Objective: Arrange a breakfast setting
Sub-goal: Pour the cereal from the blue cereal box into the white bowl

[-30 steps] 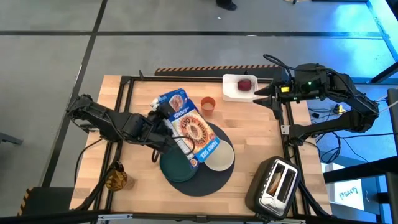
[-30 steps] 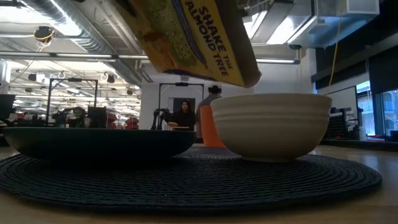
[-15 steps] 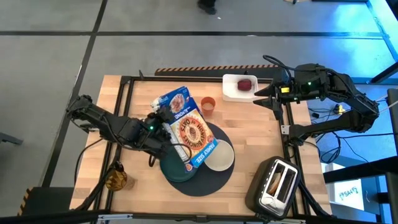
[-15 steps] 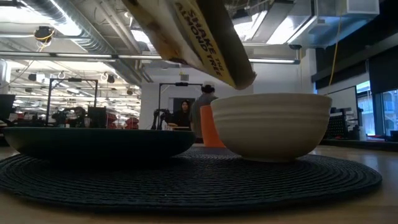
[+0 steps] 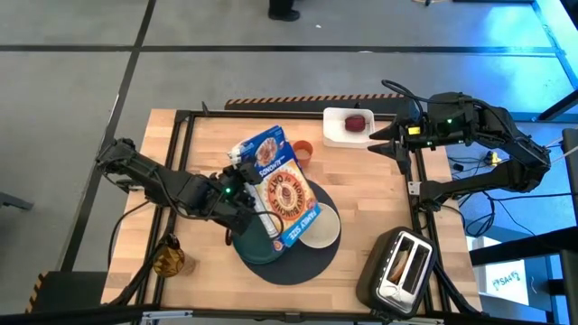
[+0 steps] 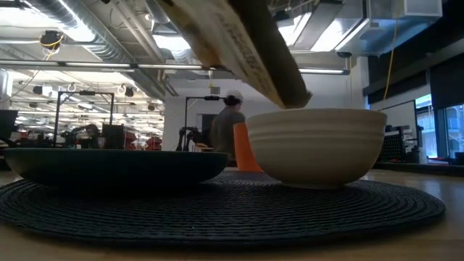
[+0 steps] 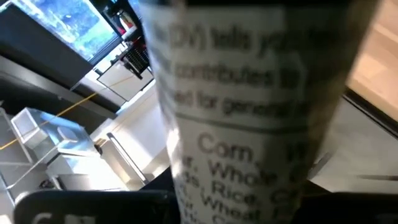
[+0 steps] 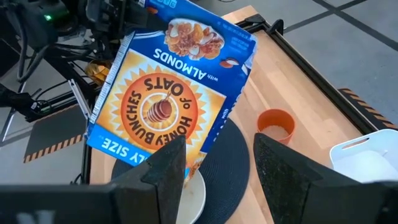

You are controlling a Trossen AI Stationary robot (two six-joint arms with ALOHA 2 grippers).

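Observation:
My left gripper (image 5: pixel 246 194) is shut on a blue and orange cereal box (image 5: pixel 280 185) held tilted above the dark-grey mat (image 5: pixel 298 262). The box's lower end hangs over the white bowl (image 5: pixel 323 230), which stands on the mat beside the teal plate (image 5: pixel 251 242). The small orange cup (image 5: pixel 302 152) stands on the table behind the mat. The dark red fruit (image 5: pixel 358 122) lies in a white tray (image 5: pixel 336 131) at the far edge. My right gripper (image 8: pixel 221 171) is open and empty, in the air near that tray. The spoon is out of view. My left gripper holds the cereal box at its long narrow side panel (image 7: pixel 249 112), about mid-length, coming from the table's left. The box itself hides the fingertips in the wrist view. The box is lifted clear and slanted, its lower corner (image 6: pixel 293 94) just above the bowl's rim.
A black toaster (image 5: pixel 402 266) stands at the near right corner. A brownish object (image 5: pixel 169 260) lies at the near left edge. A black frame (image 5: pixel 185 126) runs round the tabletop. A person shows in the room beyond the table (image 6: pixel 228 127).
My left gripper has turned the cereal box. Its upper end has swung toward the far right and it shows more edge-on in the low view. Its lower corner has sunk closer to the bowl's rim. A person has walked across the room behind.

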